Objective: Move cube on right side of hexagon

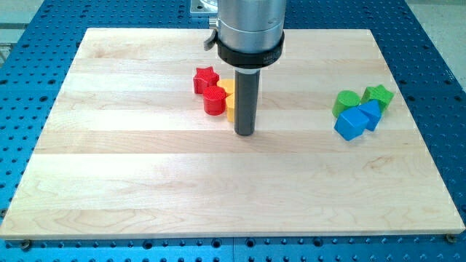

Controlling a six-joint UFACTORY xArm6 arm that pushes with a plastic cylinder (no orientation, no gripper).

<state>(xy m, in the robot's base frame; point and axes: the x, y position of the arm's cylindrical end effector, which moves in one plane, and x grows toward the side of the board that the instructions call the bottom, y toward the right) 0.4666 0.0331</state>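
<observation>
My tip (244,134) is resting on the surface (145,189) just right of a yellow block (228,98), no pincer showing, while the blue cube (350,124) is sitting far right beside the blue triangle (370,114).

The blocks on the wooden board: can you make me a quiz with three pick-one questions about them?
1. Where is my tip?
A. just right of the red and yellow group
B. among the blue blocks
C. at the board's bottom edge

2. How many red blocks are there?
A. one
B. two
C. four

3. The blue cube and the other blue block are:
A. far apart
B. stacked
C. close side by side

Answers:
1 A, the rod stands beside the yellow blocks.
2 B, a red star and a red cylinder.
3 C, they sit together below the green blocks, at the view's right on the board.
</observation>
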